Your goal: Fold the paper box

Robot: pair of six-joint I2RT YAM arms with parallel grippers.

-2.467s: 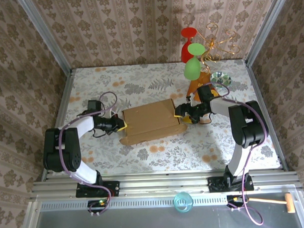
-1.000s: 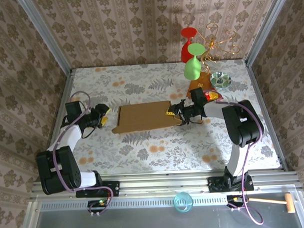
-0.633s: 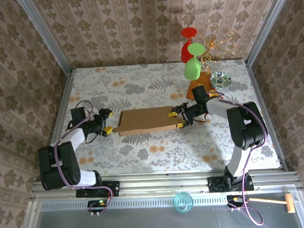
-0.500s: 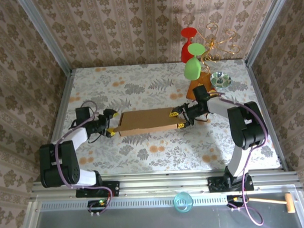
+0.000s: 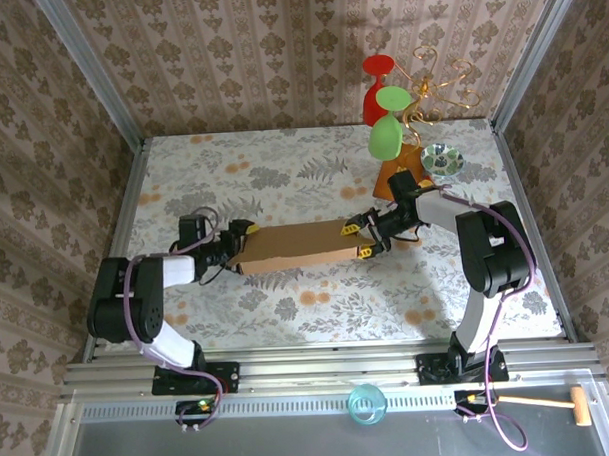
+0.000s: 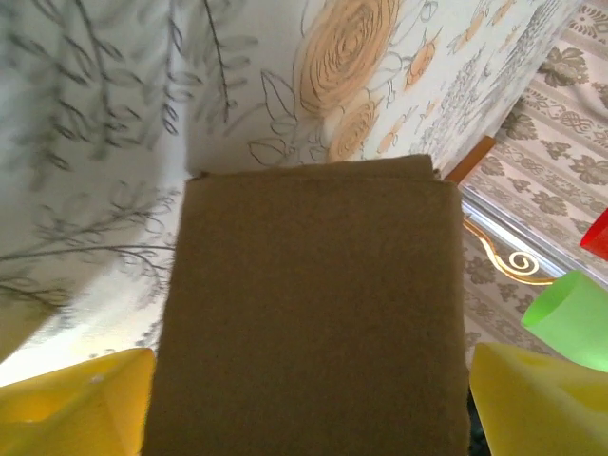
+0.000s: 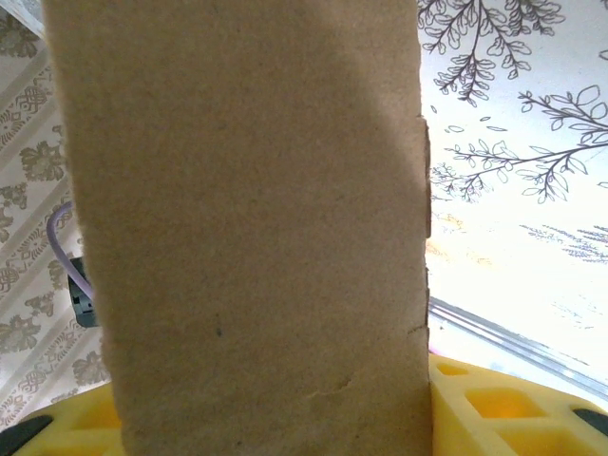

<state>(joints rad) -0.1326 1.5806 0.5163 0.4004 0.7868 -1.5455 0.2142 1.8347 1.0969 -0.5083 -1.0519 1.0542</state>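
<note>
The paper box (image 5: 300, 245) shows as a long, plain brown shape low over the flowered table (image 5: 283, 179). It reaches from one pincer to the other. Whether its whole underside rests on the table, I cannot tell.

The left pincer (image 5: 238, 246) is at the left end of the box, close to the table. Its jaws are spread wide and the end of the box is between them. In the left wrist view a yellow finger (image 6: 76, 404) stands at each side of the cardboard, very near to its edges. Whether they press on it, I cannot tell.

The right pincer (image 5: 361, 239) is at the opposite end and grips the box across its width. In the right wrist view the cardboard rises from between the yellow fingers (image 7: 494, 408) and covers the middle of the picture. The fingers sit against both of its long edges.

Behind the right pincer, toward the far right corner of the table, lies a small orange-brown piece (image 5: 398, 170). A shiny little bowl (image 5: 443, 160) is just beside it. Farther back are a red cup (image 5: 378, 85) and a green cup (image 5: 385, 137), near a golden wire stand (image 5: 439, 78). From the left pincer, the green cup is seen far ahead, past the other end of the box.
</note>
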